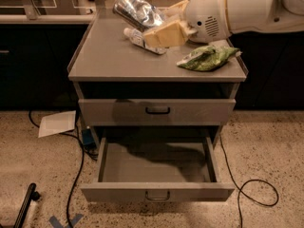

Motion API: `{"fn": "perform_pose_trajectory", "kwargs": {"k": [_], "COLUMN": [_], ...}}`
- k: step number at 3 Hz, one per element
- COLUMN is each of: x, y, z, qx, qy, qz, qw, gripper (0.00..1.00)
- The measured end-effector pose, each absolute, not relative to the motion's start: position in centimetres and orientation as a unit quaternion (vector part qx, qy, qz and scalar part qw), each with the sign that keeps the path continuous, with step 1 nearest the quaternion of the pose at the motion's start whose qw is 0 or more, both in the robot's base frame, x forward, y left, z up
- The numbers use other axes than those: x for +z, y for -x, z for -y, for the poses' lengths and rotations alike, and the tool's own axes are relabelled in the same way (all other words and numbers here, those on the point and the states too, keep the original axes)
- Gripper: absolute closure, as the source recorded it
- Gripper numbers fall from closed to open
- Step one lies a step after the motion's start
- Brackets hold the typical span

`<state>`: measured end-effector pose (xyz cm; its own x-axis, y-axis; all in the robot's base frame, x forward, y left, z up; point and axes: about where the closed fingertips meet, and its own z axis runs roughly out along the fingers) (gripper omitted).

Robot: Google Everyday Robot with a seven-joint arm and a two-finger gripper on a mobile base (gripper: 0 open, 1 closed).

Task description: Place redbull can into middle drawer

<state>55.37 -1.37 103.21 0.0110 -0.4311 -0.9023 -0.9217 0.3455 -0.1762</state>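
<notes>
— Where are we seeing the gripper (pixel 156 23)?

— We are seeing it over the back of the cabinet top (pixel 114 56), at the end of the white arm (pixel 247 8) that is reaching in from the upper right. Its tan fingers (pixel 166 33) are gripping the redbull can (pixel 135 11). One finger is lying above the can's near end and the other below it, so we are reading the pincer as clamped on the can.

— And how is the can sitting?

— It is tilting, with its far end pointing up and to the left, and it is looking raised off the top. No part of it is touching the surface.

— What are we finding under it?

— A clear plastic bottle (pixel 140 39) is lying on its side just below the lower finger. A green bag (pixel 206 58) is resting near the right edge of the top, just beside the arm's rounded housing.

— Where are we placing the middle drawer (pixel 152 167)?

— It is standing pulled out toward us, well below the can, showing its grey floor with a shadow falling across it. Its loop handle (pixel 157 195) is sitting centred on the front. The drawer front (pixel 199 112) above it is sitting shut, with a matching handle.

— And on the ground?

— A white sheet of paper (pixel 57 123) is lying left of the cabinet, and dark cables (pixel 251 194) are trailing on both sides.
</notes>
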Motion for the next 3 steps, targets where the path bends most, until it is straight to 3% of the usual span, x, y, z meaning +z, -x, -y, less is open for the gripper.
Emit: {"fn": "perform_pose_trajectory", "kwargs": {"k": [1,3], "x": [100.4,87.5], "y": [-53.7,-54.9], "z": [3.3,9.2], "qx": [0.229,0.192], "qy": [0.461,0.345], "qz": [-0.682,-0.766], "qw": [0.52,0.508], "gripper": [1.0,1.0]}}
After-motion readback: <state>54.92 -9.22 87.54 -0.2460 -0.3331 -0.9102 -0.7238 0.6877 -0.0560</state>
